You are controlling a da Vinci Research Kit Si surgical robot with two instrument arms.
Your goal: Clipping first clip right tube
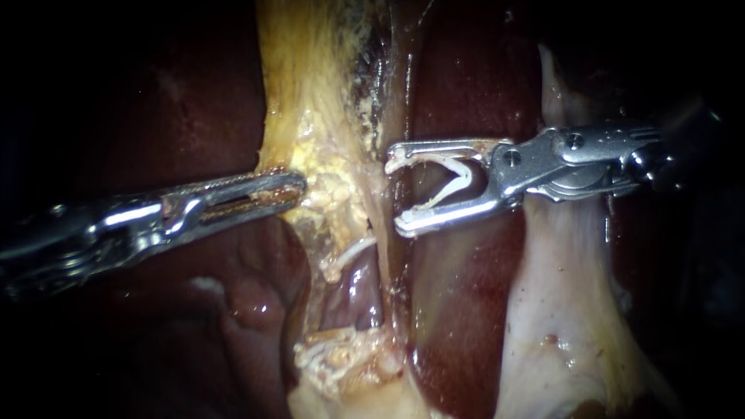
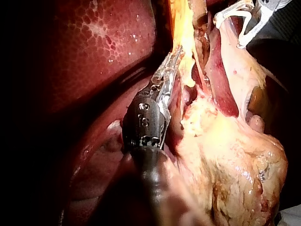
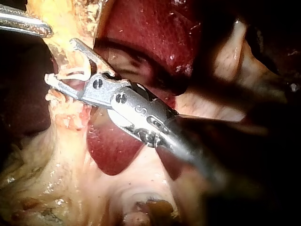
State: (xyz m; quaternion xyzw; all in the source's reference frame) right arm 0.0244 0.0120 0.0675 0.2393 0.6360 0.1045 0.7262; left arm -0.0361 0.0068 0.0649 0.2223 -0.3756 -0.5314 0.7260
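Clip (image 1: 464, 177) sits gripped within right instrument's pincer (image 1: 397, 192).

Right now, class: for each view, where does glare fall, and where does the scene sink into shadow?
Endoscope view: glare on the right instrument holding its clip; the edges lie dark. Left wrist view: bright specks on the liver; shadow beside the left instrument. Right wrist view: the right instrument's shaft runs into shadow.

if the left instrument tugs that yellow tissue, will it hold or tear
Probably soft but not loose: the yellow tissue is a stretched band with its edge gripped in the left instrument's jaws. Its edge looks crumbly and ragged, so a hard pull may tear it or shed bits. The wet sheen suggests it could also slip.
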